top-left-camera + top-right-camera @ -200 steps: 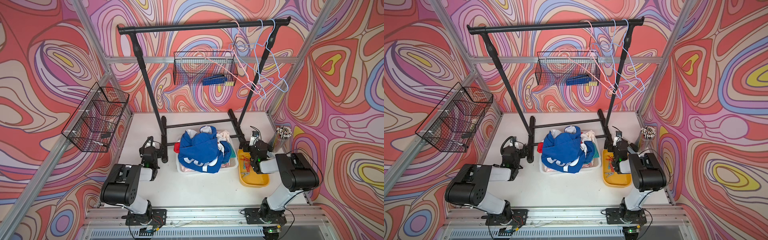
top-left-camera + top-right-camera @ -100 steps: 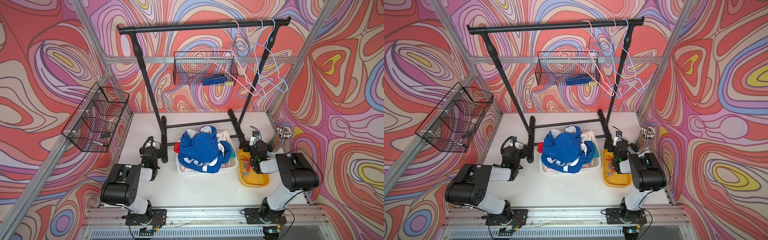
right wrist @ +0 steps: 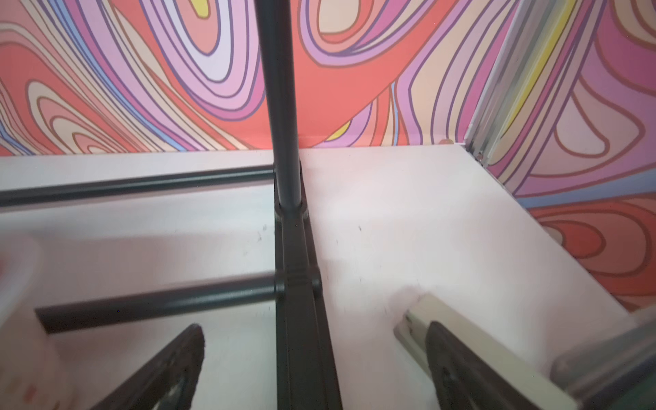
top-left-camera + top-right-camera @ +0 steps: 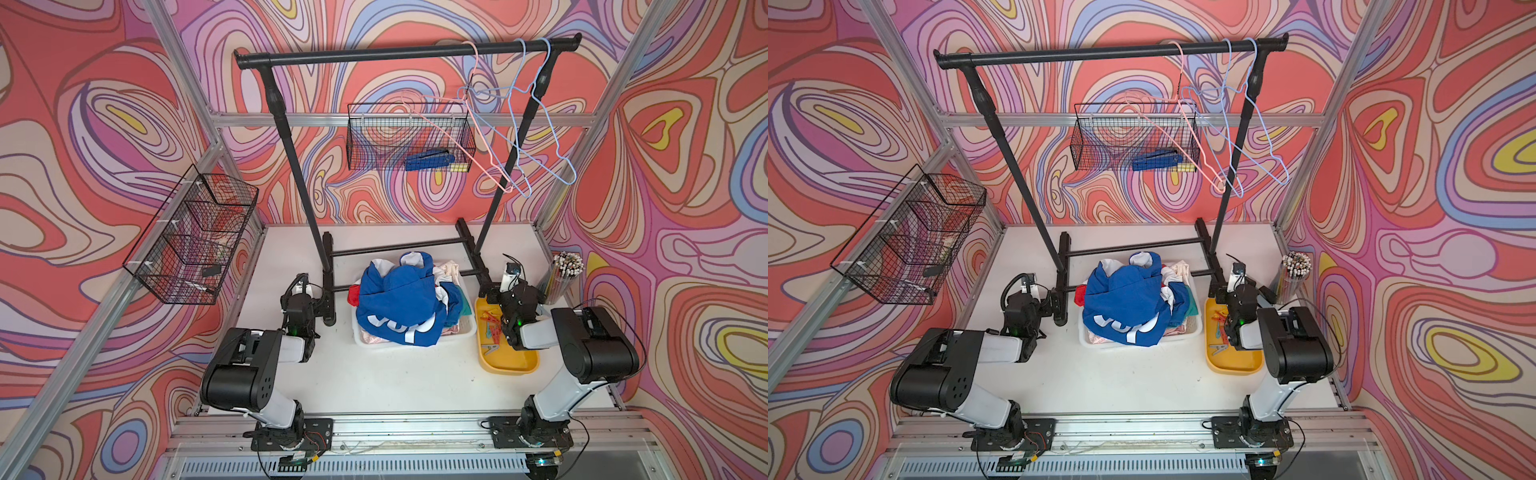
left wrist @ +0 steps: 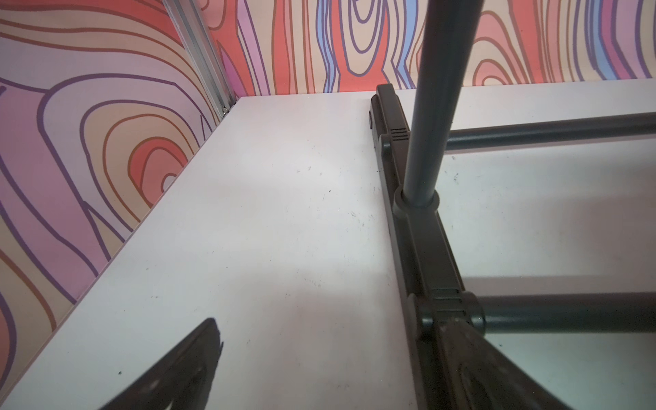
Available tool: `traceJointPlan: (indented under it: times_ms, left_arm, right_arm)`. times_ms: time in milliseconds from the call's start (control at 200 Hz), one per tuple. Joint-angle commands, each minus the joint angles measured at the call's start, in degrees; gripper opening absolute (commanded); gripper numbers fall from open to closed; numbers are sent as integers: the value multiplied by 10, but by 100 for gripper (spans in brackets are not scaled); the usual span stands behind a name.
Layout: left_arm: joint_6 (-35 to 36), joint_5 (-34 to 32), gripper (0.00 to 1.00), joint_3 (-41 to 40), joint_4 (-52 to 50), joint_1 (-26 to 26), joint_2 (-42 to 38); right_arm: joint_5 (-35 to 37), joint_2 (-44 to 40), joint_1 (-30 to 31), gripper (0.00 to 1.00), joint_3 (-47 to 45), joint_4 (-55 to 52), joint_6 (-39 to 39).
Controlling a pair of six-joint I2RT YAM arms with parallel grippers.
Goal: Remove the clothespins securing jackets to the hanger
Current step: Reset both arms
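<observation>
The pink hanger has swung a little since a second ago. Clothespins (image 4: 491,330), coral, teal and grey, lie loose in the yellow tray (image 4: 511,362) near the right edge of the tabletop (image 4: 395,382). Jackets (image 4: 399,307) sit heaped in the white bin (image 4: 467,332) at mid-table, just beside the tray, the blue one on top. Behind them, bare hangers (image 4: 528,193) dangle from the black rack (image 4: 407,52) toward the back edge. Right gripper (image 3: 315,330) hovers at the tray's rear end, jaws wide and empty, one rack foot showing between the fingers. Left gripper (image 5: 333,328) gapes equally wide at the opposite foot, holding nothing.
</observation>
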Motion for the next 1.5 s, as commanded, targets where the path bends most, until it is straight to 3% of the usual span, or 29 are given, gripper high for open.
traceJointPlan:
  times_ms: [0,100,220,341,1492]
  left_arm:
    - [6,10,100,8,-1,2,0]
    - [6,10,100,8,0,2,1]
    - [6,10,100,8,-1,2,0]
    - [6,10,100,8,0,2,0]
    - [5,8,100,5,6,1,0]
  right_arm:
    - [-20,0,-10,98,4,-46,9]
    - [-51,-4,-11,98,-16,-12,0]
    - [-20,-1,-11,98,-50,60,14]
    - [-56,-1,-11,99,3,-46,-1]
    - [-54,0,-12,98,-2,-35,2]
